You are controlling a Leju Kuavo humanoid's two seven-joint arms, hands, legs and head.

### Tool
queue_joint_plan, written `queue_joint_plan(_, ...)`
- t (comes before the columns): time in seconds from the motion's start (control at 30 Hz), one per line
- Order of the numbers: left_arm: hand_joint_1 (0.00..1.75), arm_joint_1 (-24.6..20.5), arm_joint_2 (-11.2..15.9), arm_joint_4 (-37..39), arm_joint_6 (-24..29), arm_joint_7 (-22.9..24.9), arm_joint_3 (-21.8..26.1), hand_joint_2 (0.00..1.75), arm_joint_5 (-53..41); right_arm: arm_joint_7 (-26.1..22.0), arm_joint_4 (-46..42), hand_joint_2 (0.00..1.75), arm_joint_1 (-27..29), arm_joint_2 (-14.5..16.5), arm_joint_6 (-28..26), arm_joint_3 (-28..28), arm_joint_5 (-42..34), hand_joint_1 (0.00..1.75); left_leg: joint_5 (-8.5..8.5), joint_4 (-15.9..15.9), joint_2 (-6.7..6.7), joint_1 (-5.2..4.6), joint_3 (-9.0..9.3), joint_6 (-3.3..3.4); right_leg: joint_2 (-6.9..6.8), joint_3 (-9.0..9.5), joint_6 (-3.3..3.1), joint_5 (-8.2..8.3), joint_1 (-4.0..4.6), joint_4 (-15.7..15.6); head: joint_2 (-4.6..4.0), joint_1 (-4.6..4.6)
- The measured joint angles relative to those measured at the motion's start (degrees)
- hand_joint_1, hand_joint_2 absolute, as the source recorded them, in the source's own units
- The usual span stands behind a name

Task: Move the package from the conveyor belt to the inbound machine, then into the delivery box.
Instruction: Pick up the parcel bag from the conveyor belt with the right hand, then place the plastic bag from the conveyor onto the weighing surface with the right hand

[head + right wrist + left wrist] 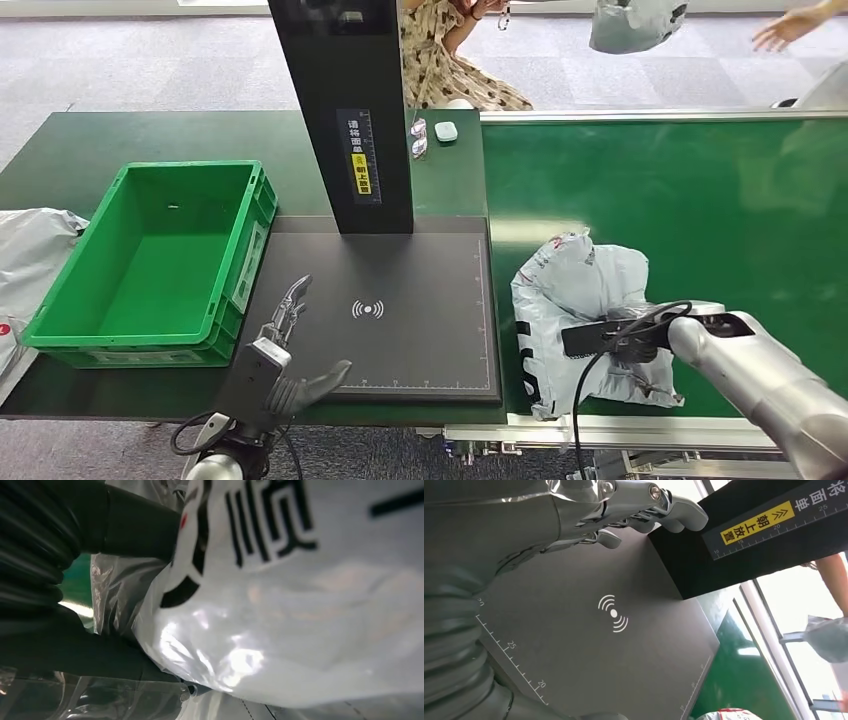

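The package [575,290], a crumpled white-grey plastic mailer with dark print, lies on the green conveyor belt [700,190] near its front left end. My right hand [630,335] is pressed into its right side and grips it; up close the dark fingers [60,580] wrap the shiny mailer [300,605]. The inbound machine is a black scan pad [400,330] with a black column [345,110] behind it. My left hand [285,370] hovers open at the pad's front left corner, its fingers [639,510] spread over the pad [624,650]. The green delivery box [150,270] stands empty left of the pad.
Another grey mailer [30,250] lies left of the box. Glasses [418,140] and a small white case [446,131] sit behind the column. A person in a patterned dress [450,60] stands beyond the table, and a grey bag [635,25] hangs above the belt's far side.
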Motion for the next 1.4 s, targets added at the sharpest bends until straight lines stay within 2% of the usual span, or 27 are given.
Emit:
queue_joint_plan(0.17,0.0,0.12,0.14,0.0,0.13,-0.03,-0.14,1.75,-0.06,0.11,-0.45,1.75,0.8,-0.28,-5.05,-0.27,0.13,1.75,0.0,0.0,0.0,0.0,-0.02,0.0,0.0,0.03,0.01,0.01,0.0,0.0,0.0,0.0)
queue_joint_plan(0.27,0.0,0.15,0.15,0.0,0.15,-0.05,-0.14,1.75,-0.09,0.11,-0.46,1.75,0.91,-0.28,-5.84,-0.38,0.13,1.75,0.0,0.0,0.0,0.0,-0.02,0.0,0.0,0.04,0.01,0.01,0.0,0.0,0.0,-0.01)
queue_joint_plan(0.3,0.0,0.35,0.16,-0.05,0.23,-0.07,-0.13,1.75,-0.2,0.0,-0.49,1.75,1.23,-0.25,-7.38,-0.79,-0.1,1.75,0.0,0.0,0.0,0.0,-0.03,0.0,0.0,0.04,0.01,0.01,0.0,0.01,0.0,-0.01)
queue_joint_plan(0.33,0.0,0.99,0.18,-0.33,0.41,-0.09,-0.12,1.75,-0.54,-0.34,-0.67,1.75,2.14,-0.06,-11.17,-2.48,-0.88,1.75,0.0,0.0,0.0,0.0,-0.06,0.01,0.0,0.02,0.01,0.01,0.0,0.01,0.0,-0.01)
queue_joint_plan(0.43,0.0,3.84,0.26,-2.1,1.42,-0.13,-0.09,1.75,-2.13,-3.75,-4.61,1.75,8.29,2.07,-29.19,-16.25,-8.17,1.75,-0.01,0.0,-0.03,0.02,-0.18,0.01,-0.01,-0.13,0.0,0.0,-0.01,0.03,0.0,-0.01)
queue_joint_plan(0.47,0.0,4.3,0.27,-2.45,1.68,-0.13,-0.09,1.75,-2.38,-5.05,-6.41,1.75,10.09,2.86,-32.56,-20.84,-10.64,1.75,-0.01,0.0,-0.07,0.04,-0.22,0.01,-0.05,-0.18,0.0,0.0,-0.01,0.03,0.0,-0.01)
queue_joint_plan(0.6,0.0,4.65,0.26,-2.54,2.07,-0.18,-0.09,1.75,-2.61,-8.99,-11.71,1.75,14.29,4.87,-35.94,-33.23,-16.7,1.75,-0.01,-0.02,-0.22,0.09,-0.33,0.01,-0.18,-0.25,-0.05,-0.04,0.04,0.05,0.0,-0.01)
queue_joint_plan(0.73,0.0,4.62,0.26,-2.52,2.78,-0.87,-0.09,1.75,-2.38,-14.63,-15.63,1.75,17.35,7.1,-37.7,-41.82,-24.16,1.75,-0.02,-0.04,-0.19,0.09,-0.37,0.0,-0.15,-0.3,-0.05,-0.04,0.05,0.05,0.0,0.0)
queue_joint_plan(0.83,0.0,4.58,0.3,-2.51,3.39,-1.39,-0.11,1.75,-1.94,-18.37,-17.88,1.75,18.55,8.94,-38.01,-46.19,-29.21,1.75,-0.02,-0.04,-0.15,0.09,-0.37,0.0,-0.12,-0.32,-0.05,-0.04,0.05,0.05,0.0,-0.01)
queue_joint_plan(0.93,0.0,4.58,0.4,-2.5,3.91,-1.69,-0.12,1.75,-1.81,-19.7,-19.42,1.75,19.1,10.56,-36.85,-47.63,-31.97,1.75,-0.02,-0.04,-0.11,0.08,-0.36,0.0,-0.08,-0.32,-0.06,-0.04,0.05,0.05,0.0,0.0)
queue_joint_plan(1.07,0.0,4.62,0.48,-2.5,4.74,-1.92,-0.12,1.75,-1.73,-20.01,-20.62,1.75,19.08,12.41,-30.08,-46.27,-35.98,1.75,-0.01,-0.05,-0.08,0.09,-0.35,0.0,-0.05,-0.32,-0.06,-0.04,0.06,0.06,0.0,-0.01)
queue_joint_plan(1.2,0.0,4.67,0.55,-2.5,5.03,-2.14,-0.12,1.75,-1.61,-20.4,-20.82,1.75,18.79,13.63,-26.13,-43.7,-37.11,1.75,0.0,-0.06,-0.15,0.09,-0.39,-0.01,-0.12,-0.31,-0.06,-0.04,0.1,0.07,0.0,0.01)
queue_joint_plan(1.3,0.0,4.71,0.63,-2.5,5.35,-2.42,-0.12,1.75,-1.52,-19.9,-20.5,1.75,17.35,14.57,-18.15,-40.4,-37.38,1.75,-0.01,-0.08,0.0,0.09,-0.4,-0.02,0.03,-0.32,-0.06,-0.04,0.12,0.1,0.0,0.0)
queue_joint_plan(1.4,0.0,4.69,0.65,-2.56,5.96,-2.55,-0.12,1.75,-1.52,-17.56,-18.92,1.75,14.68,16.92,-8.9,-34.49,-38.51,1.75,-0.02,-0.09,0.22,0.1,-0.32,-0.04,0.25,-0.34,-0.08,-0.02,0.12,0.1,0.0,-0.01)
